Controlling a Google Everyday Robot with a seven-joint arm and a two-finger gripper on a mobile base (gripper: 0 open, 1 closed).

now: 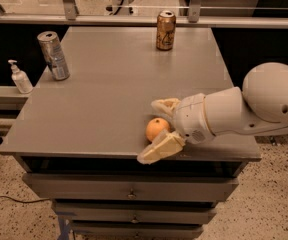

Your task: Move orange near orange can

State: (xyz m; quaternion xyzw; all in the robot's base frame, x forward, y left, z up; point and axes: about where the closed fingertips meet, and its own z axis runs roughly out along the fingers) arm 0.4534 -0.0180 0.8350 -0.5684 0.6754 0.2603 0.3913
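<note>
Silver can point(54, 55): upright near the left edge of the counter point(99, 114), toward the back corner.
Pump bottle point(20, 77): off the counter, on a ledge beside its left edge.
Orange can point(166, 30): upright at the back edge, right of centre; brown-orange body, dark markings, silver top.
In the way: one jaw lies on the orange's back side, toward the orange can.
Orange point(157, 129): near the front edge, right of centre, well apart from the orange can; small, round, smooth-skinned.
Gripper point(148, 131): reaches in from the right edge; jaws closing, spread either side of the orange.
</note>
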